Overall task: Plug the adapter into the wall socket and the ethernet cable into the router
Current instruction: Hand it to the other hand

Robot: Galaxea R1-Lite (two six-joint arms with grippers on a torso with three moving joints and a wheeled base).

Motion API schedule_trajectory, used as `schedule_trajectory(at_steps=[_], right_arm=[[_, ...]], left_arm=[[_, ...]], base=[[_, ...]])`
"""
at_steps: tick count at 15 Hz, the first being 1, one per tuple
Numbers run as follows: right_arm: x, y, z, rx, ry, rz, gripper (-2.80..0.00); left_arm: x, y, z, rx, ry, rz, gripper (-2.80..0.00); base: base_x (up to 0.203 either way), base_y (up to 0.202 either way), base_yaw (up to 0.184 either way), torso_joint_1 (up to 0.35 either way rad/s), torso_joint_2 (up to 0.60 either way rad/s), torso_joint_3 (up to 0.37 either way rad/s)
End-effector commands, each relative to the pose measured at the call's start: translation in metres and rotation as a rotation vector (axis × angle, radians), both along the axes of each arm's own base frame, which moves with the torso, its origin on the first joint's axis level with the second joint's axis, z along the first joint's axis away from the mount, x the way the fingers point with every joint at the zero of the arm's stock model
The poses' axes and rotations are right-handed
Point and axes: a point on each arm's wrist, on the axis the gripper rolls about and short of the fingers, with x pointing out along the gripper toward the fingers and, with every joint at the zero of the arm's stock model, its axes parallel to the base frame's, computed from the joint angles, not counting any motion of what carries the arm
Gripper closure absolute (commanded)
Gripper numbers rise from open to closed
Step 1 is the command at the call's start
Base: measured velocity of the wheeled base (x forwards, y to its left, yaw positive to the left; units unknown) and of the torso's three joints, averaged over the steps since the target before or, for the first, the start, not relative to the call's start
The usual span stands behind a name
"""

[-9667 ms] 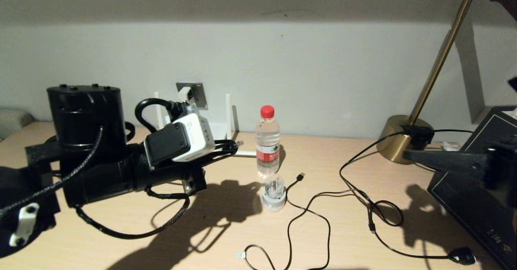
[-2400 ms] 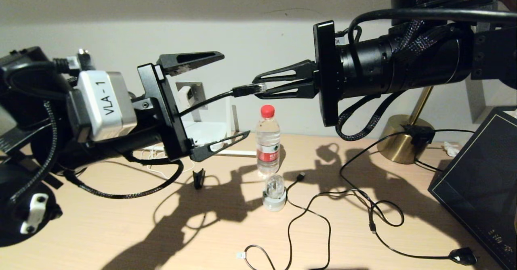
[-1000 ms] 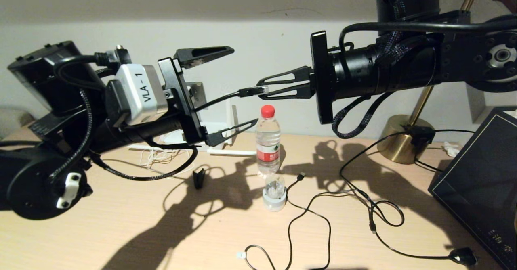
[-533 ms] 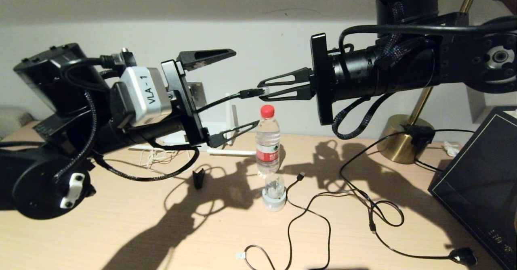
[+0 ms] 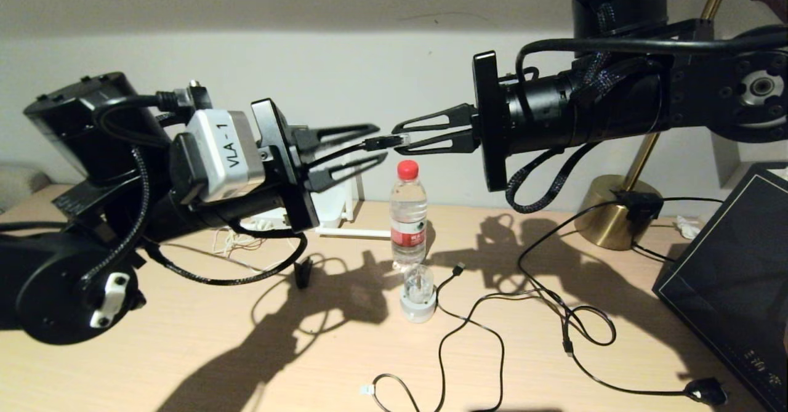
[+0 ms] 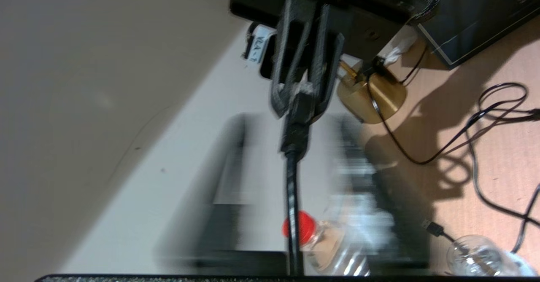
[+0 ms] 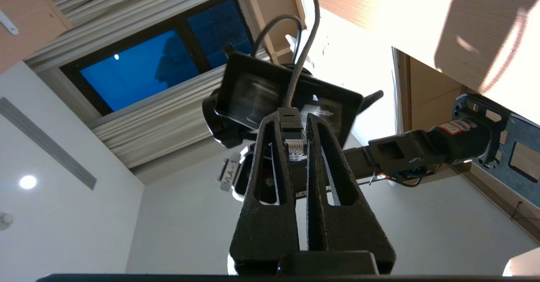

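Observation:
My right gripper [image 5: 399,140] is raised above the desk, shut on the clear-tipped plug of the black ethernet cable [image 5: 383,143]; the plug sits between its fingertips [image 7: 293,141]. Facing it, my left gripper [image 5: 377,143] has its fingers on either side of the cable, just behind the plug. In the left wrist view the cable [image 6: 292,197] runs straight out between blurred fingers [image 6: 234,164]. The white router [image 5: 335,206] shows partly behind the left gripper, one antenna [image 5: 354,233] lying flat. The wall socket and the adapter are hidden behind the left gripper.
Below the grippers stand a red-capped water bottle [image 5: 408,215] and a small clear dome on a round white base. Loose black cables [image 5: 492,313] with a USB end [image 5: 458,269] and a mains plug [image 5: 705,391] trail right. Brass lamp base [image 5: 606,218] and black box [image 5: 732,264] at right.
The left gripper's fingers, wide apart half a second ago, are closing round the ethernet cable. The right gripper still holds the plug in the same place.

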Motion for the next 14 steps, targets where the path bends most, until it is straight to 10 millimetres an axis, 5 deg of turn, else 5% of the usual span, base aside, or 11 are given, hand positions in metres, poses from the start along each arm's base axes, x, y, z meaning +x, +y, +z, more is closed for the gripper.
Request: schedule_trajectory(at_steps=[1, 13, 14], right_arm=[[-0.0002, 0.0001, 0.0, 0.002, 0.008, 0.003, 0.0], [-0.0015, -0.0002, -0.0001, -0.001, 0.0, 0.005, 0.0], [-0.0031, -0.0004, 0.0011, -0.001, -0.014, 0.009, -2.8]], left_arm=[[-0.006, -0.0014, 0.0008, -0.001, -0.009, -0.016, 0.0], [-0.0136, 0.0017, -0.0066, 0.011, 0.019, -0.017, 0.0], [-0.0143, 0.0016, -0.007, 0.012, 0.02, -0.018, 0.0]], base=[[0.0, 0.0, 0.0, 0.0, 0.0, 0.0], [0.0, 0.0, 0.0, 0.0, 0.0, 0.0], [0.0, 0.0, 0.0, 0.0, 0.0, 0.0]])
